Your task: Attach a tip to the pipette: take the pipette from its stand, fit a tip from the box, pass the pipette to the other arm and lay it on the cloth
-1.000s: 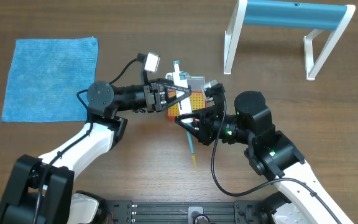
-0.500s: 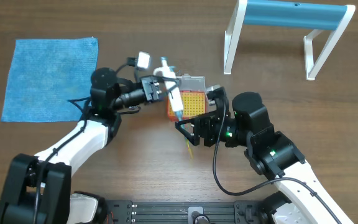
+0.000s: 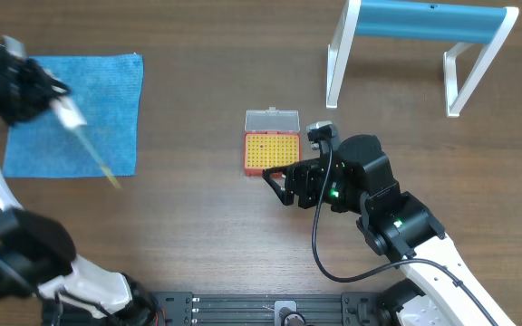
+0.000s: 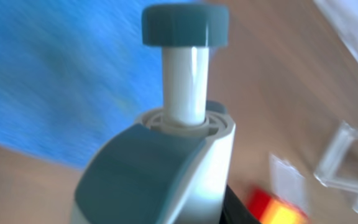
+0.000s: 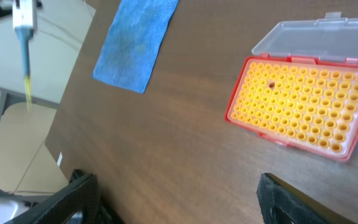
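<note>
My left gripper (image 3: pixel 49 96) is shut on the pipette (image 3: pixel 69 114), holding it lifted at the far left, in line with the blue cloth (image 3: pixel 107 81). The pipette slants, and its yellow tip (image 3: pixel 109 174) points toward the cloth's near edge. The left wrist view shows the grey plunger (image 4: pixel 185 25) and the white body (image 4: pixel 160 168) up close, above the cloth (image 4: pixel 42 74). My right gripper (image 3: pixel 284 186) stands open with nothing in it, just in front of the orange tip box (image 3: pixel 271 152). From the right wrist the box (image 5: pixel 303 109), the cloth (image 5: pixel 135 43) and the distant pipette (image 5: pixel 23 31) are visible.
The white and blue pipette stand (image 3: pixel 424 20) is at the back right. The tip box's clear lid (image 3: pixel 272 120) lies open behind it. Bare wooden table (image 3: pixel 188 208) stretches between the cloth and the box.
My left arm took the pipette from the right gripper by the tip box and swung it far left to above the cloth. The right gripper let go and stayed by the box.
</note>
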`<action>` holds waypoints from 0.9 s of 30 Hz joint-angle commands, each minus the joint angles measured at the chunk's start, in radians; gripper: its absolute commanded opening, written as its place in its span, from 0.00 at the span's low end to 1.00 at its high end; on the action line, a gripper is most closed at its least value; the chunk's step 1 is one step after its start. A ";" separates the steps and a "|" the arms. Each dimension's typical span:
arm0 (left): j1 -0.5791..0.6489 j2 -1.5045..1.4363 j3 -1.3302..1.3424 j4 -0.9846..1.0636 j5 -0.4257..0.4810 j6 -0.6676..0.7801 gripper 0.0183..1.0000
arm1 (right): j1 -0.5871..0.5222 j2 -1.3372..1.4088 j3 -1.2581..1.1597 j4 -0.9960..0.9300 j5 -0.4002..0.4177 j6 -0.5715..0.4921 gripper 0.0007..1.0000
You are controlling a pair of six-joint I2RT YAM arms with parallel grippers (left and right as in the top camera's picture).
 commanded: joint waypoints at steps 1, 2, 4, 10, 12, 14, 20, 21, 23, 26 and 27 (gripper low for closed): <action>0.005 0.418 0.531 -0.138 -0.332 0.093 0.00 | 0.000 0.005 0.011 0.003 0.017 0.056 0.82; -0.012 0.493 0.585 -0.111 -0.377 0.117 0.01 | 0.000 0.013 0.011 0.003 0.017 0.088 0.82; -0.063 0.583 0.591 -0.042 -0.481 0.265 0.01 | 0.001 0.039 0.011 0.004 0.017 0.148 0.82; -0.166 0.765 0.590 0.001 -0.628 0.521 0.01 | 0.001 0.182 0.011 0.187 0.016 0.236 0.82; -0.152 0.790 0.589 0.000 -0.595 0.534 0.01 | 0.001 0.225 0.011 0.203 0.016 0.236 0.82; -0.146 0.791 0.589 0.020 -0.530 0.555 0.01 | 0.001 0.236 0.011 0.203 0.016 0.236 0.82; -0.134 0.812 0.586 0.045 -0.317 0.507 0.01 | 0.001 0.236 0.011 0.215 0.012 0.240 0.82; -0.134 0.812 0.586 0.046 -0.322 0.507 0.01 | 0.001 0.236 0.011 0.215 0.012 0.240 0.82; -0.133 0.818 0.586 0.045 -0.337 0.504 0.01 | 0.000 0.236 0.011 0.215 0.012 0.239 0.82; -0.134 0.838 0.586 0.033 -0.351 0.495 0.01 | 0.001 0.236 0.011 0.215 0.012 0.240 0.82; -0.134 0.838 0.586 0.034 -0.352 0.495 0.01 | 0.000 0.236 0.011 0.215 0.012 0.240 0.82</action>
